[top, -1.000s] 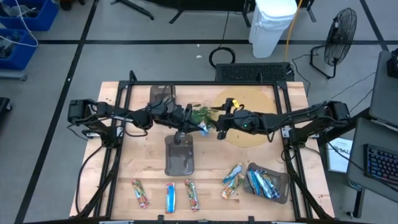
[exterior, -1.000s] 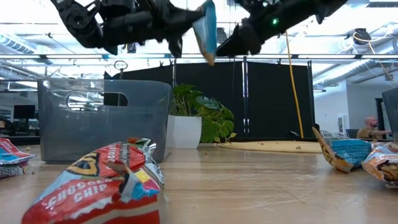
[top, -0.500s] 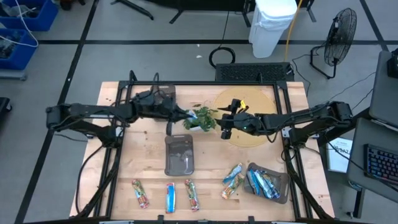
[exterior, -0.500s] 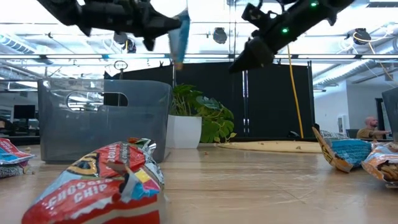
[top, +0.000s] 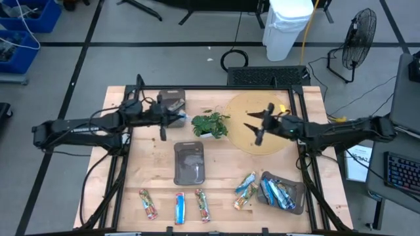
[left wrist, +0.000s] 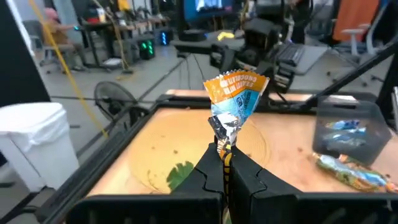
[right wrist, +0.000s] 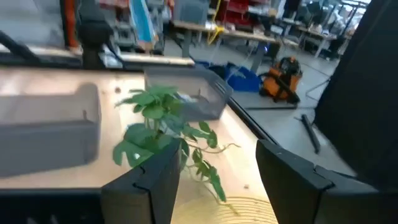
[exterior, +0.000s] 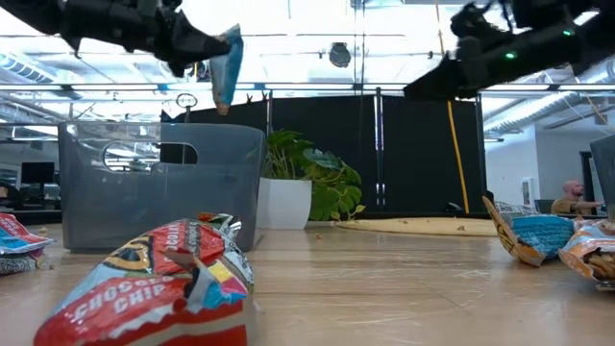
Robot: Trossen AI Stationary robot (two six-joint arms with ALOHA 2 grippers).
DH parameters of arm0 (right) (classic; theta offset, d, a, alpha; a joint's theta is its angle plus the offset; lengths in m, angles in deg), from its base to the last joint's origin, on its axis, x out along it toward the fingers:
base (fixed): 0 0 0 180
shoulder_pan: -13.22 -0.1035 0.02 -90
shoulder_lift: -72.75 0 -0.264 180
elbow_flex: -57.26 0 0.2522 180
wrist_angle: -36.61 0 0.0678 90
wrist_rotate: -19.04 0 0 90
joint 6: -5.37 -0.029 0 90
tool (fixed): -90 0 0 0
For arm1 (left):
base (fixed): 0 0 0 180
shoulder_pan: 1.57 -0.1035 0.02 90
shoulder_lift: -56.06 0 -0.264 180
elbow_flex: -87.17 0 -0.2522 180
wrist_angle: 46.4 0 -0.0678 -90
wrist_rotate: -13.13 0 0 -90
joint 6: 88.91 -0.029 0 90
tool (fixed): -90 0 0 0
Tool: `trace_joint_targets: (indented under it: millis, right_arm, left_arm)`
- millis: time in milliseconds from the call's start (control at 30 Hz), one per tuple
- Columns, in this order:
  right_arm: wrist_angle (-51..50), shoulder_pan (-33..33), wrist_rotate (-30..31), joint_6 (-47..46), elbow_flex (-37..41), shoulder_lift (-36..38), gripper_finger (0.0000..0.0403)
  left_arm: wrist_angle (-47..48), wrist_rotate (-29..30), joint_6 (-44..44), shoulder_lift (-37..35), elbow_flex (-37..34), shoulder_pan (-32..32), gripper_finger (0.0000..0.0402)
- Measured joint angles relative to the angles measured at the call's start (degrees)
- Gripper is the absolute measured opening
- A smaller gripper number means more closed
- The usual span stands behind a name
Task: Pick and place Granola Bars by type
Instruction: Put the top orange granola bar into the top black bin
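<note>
While my left gripper (left wrist: 224, 163) pinches the blue bar (left wrist: 233, 99) by its end, jaws shut, just beside the far tray (top: 172, 100) for sorting, my right gripper (right wrist: 214, 163) idles wide over the mat (top: 262, 115) beyond the plant (top: 210, 123).

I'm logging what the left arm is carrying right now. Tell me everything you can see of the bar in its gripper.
The blue granola bar is a small bar in a shiny, crinkled foil-like wrapper, blue and silver with an orange band carrying white lettering at its free end. The left gripper pinches its crimped end between shut fingers, so the bar sticks out past the fingertips. In the low view it hangs in the air above the table, over the grey tray, touching nothing but the fingers.
</note>
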Motion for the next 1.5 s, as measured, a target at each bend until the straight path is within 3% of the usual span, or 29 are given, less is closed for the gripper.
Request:
trace_joint_targets:
  millis: [233,467,767,867,1067,1267,1500]
  right_arm:
    - [2.2,0.5,-0.1,-2.6,6.8,8.6,0.0196]
    - [2.1,0.4,-0.2,-2.9,7.7,9.6,0.0196]
    - [2.2,-0.8,-3.1,-2.9,7.7,9.5,0.0196]
    - [2.2,-0.9,-3.1,-2.7,7.7,9.5,0.0196]
    - [2.1,-0.9,-3.1,-2.5,7.7,9.5,0.0196]
    - [2.1,-0.9,-3.1,-2.7,7.7,9.5,0.0196]
    - [1.5,-0.9,-3.1,-2.7,7.7,9.5,0.0196]
  left_arm:
    - [-0.5,1.8,7.1,-5.5,-6.0,-6.8,0.0001]
    - [3.9,1.6,12.5,-5.6,-7.0,-17.1,0.0001]
    - [7.9,-3.9,19.8,-4.2,-7.6,-28.2,0.0001]
    - [5.5,-9.0,22.7,-2.3,-9.4,-31.0,0.0001]
    - [3.7,-18.6,28.7,3.0,-10.5,-33.0,0.0001]
    - [6.9,-15.3,28.4,8.7,-10.5,-32.9,0.0004]
    - [5.1,-15.4,28.0,12.1,-10.5,-32.9,0.0008]
